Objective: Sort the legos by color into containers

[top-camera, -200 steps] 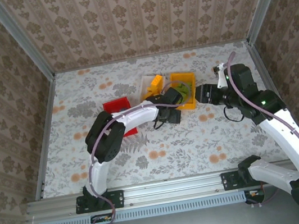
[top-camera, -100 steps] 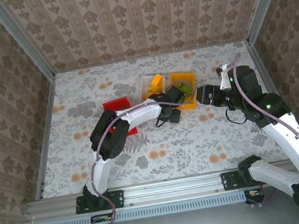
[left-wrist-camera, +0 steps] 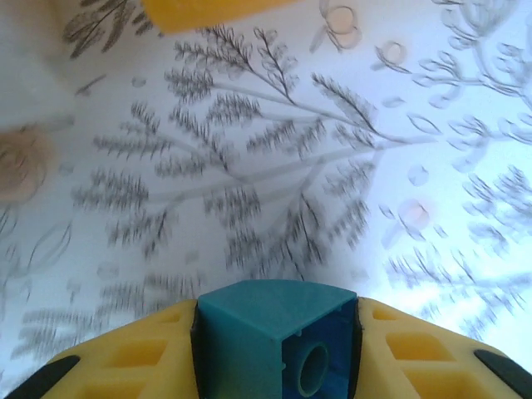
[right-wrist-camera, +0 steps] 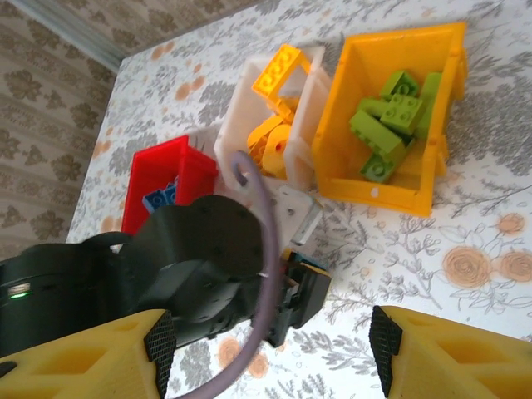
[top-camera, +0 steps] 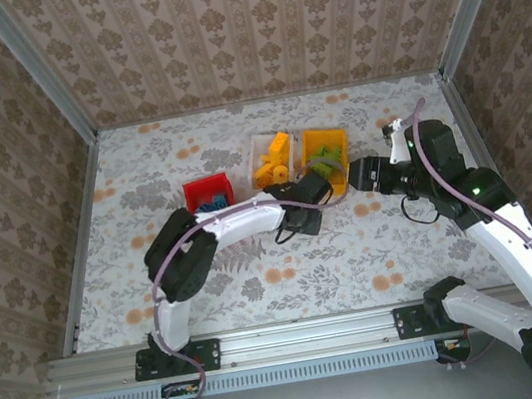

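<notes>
**Fig. Blue-brick transfer, mid-sort.**
- Blue brick (left-wrist-camera: 274, 337) pinched between yellow pads (left-wrist-camera: 125, 362) of left gripper (top-camera: 298, 223), close above floral tablecloth (left-wrist-camera: 249, 166), just on near side of white bin (right-wrist-camera: 235, 133). Whether brick is lifted clear cannot be told.
- Grip judged as carry toward red bin (right-wrist-camera: 179, 162), where blue bricks (right-wrist-camera: 162, 199) are gathered.
- Orange pieces (right-wrist-camera: 278, 133) kept in white bin, green bricks (right-wrist-camera: 386, 116) in orange-yellow bin (right-wrist-camera: 337, 133).
- Right gripper (right-wrist-camera: 272, 337) hung beside bins, fingers spread, nothing between. Judged parked clear of left arm's path.
</notes>
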Robot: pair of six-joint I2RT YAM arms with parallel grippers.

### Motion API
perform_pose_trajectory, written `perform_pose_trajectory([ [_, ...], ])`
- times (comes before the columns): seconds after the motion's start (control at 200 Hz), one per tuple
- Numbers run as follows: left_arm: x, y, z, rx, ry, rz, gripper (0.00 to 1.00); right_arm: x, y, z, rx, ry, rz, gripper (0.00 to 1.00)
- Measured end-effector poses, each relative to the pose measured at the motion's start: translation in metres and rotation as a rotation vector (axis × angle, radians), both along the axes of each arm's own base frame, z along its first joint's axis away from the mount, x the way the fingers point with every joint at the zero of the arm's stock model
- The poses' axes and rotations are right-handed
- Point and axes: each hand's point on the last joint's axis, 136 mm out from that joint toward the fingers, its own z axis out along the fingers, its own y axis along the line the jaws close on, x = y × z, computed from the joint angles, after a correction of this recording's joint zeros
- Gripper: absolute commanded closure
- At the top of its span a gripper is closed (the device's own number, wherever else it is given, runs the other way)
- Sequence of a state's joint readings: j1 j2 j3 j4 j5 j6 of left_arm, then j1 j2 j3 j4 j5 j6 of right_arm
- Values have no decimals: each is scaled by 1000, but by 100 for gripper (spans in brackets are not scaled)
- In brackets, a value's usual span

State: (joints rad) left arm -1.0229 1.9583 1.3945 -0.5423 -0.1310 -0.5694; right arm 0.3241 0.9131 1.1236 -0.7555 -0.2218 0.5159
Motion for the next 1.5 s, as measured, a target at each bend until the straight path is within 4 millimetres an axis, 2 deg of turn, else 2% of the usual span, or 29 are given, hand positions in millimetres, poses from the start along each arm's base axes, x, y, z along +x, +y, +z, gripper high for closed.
perform_pose_trajectory([
  [0.075,-9,14,25,-36,-15,25,61,-7,9,-1,27,-7,61,34],
  [0.145,-8,34,54,-78,-38,68,61,-13,21,-2,42,-13,125,34],
  [0.24,7,72,89,-138,-79,164,61,-21,45,-3,39,-18,220,34],
  [0.32,28,111,105,-154,-107,268,61,-28,70,-7,32,-16,308,34],
  [0.405,51,152,110,-137,-119,374,61,-33,95,-14,18,-13,377,34],
  [0.495,72,190,106,-104,-120,464,61,-34,115,-22,-1,-7,418,34],
  [0.64,99,226,91,-48,-90,548,62,-28,136,-30,-14,-15,432,34],
  [0.765,120,240,77,-19,-60,583,61,-27,154,-35,-24,-26,450,34],
  [0.88,131,241,65,1,-37,586,56,-26,164,-37,-25,-36,453,34],
  [1.065,134,236,54,10,-10,562,37,-20,166,-34,-24,-49,426,31],
  [1.215,135,233,57,-2,-12,558,34,-16,165,-31,-30,-62,408,29],
  [1.315,132,228,66,-16,-26,547,34,-14,163,-31,-38,-67,395,28],
  [1.38,129,226,80,-37,-49,543,31,-11,159,-31,-48,-69,380,24],
  [1.415,127,225,90,-53,-66,545,25,-9,156,-32,-58,-72,364,19],
  [1.44,126,226,100,-74,-87,550,21,-5,150,-32,-67,-72,343,2],
  [1.465,124,227,109,-88,-105,550,16,0,144,-31,-70,-69,310,1],
  [1.48,123,228,114,-102,-113,562,3,2,140,-31,-78,-72,299,1],
  [1.5,120,231,124,-118,-135,562,0,8,130,-30,-86,-76,263,0],
])
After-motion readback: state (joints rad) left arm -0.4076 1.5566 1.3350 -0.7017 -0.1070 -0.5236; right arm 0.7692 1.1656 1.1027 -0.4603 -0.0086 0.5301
